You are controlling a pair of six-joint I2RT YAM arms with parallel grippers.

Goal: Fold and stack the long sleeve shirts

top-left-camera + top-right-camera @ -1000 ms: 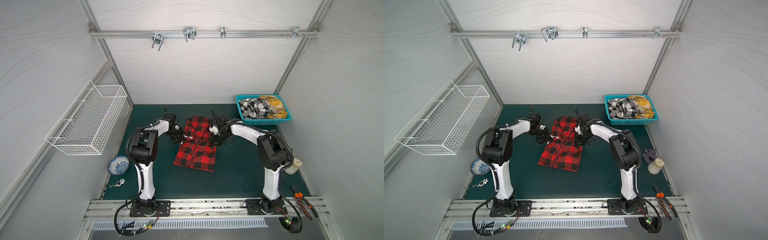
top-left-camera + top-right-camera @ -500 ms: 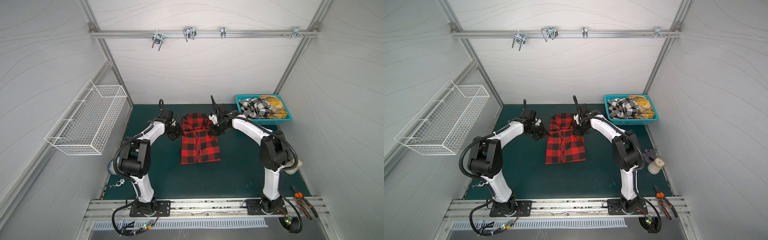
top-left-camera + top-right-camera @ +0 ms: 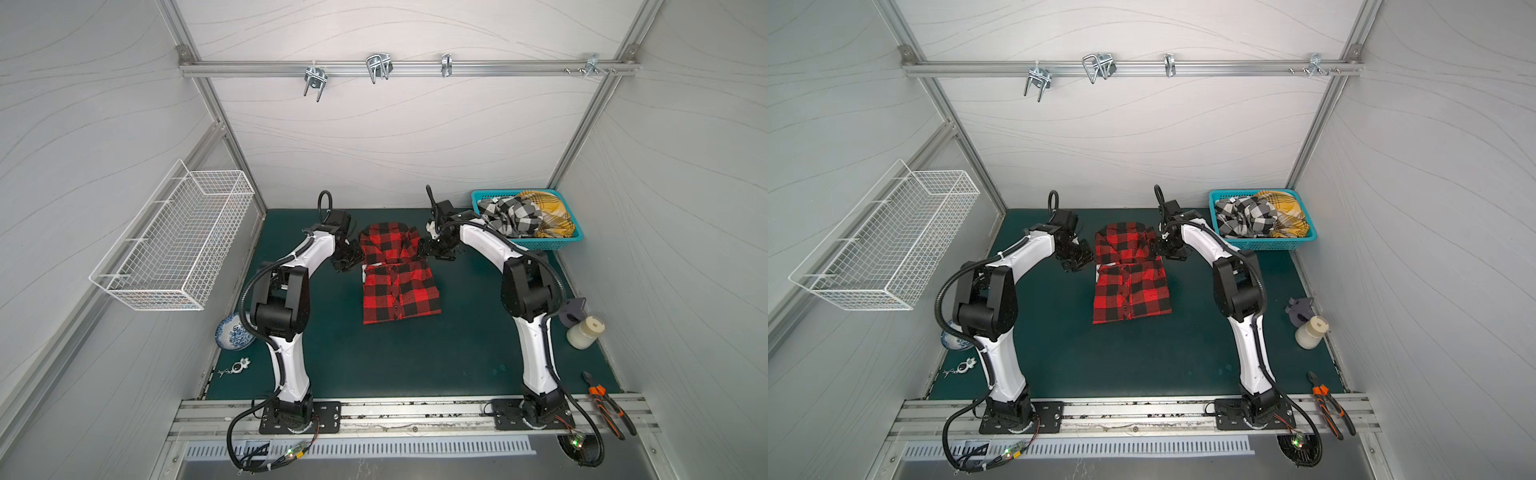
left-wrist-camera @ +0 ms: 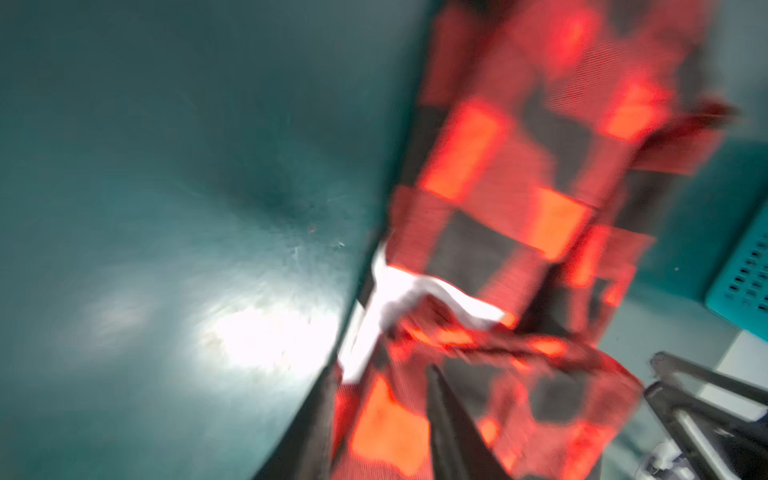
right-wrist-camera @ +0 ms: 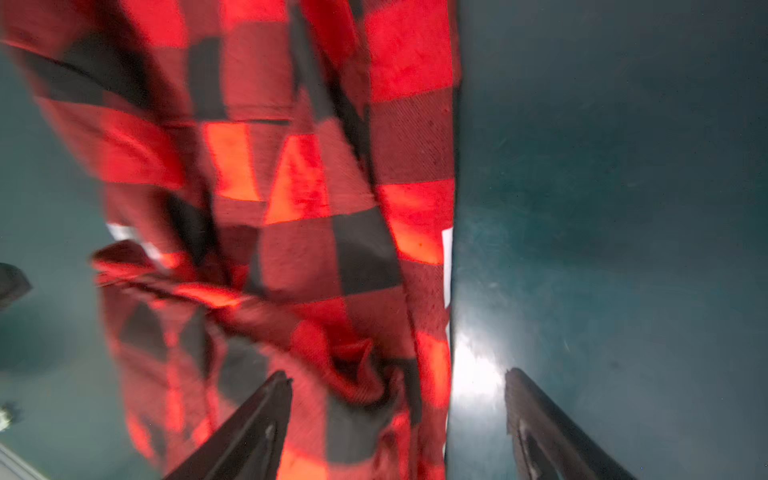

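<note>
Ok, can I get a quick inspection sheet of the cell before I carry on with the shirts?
Surface: dark green mat, no spills seen.
Job's things: red-and-black shirt folded mid-mat, far end rumpled; black-and-white shirt and yellow shirt heaped in the teal basket.
Clutter: patterned bowl and key trinket at the left edge; white jar, grey piece and pliers at the right.
Grippers: left gripper at the folded shirt's left edge, jaws look parted, view blurred; right gripper at its right edge, jaws open.
Cables: black conduit along each arm; loose wires by the front rail.
Surroundings: wire basket on the left wall, hooks on the overhead bar.
</note>
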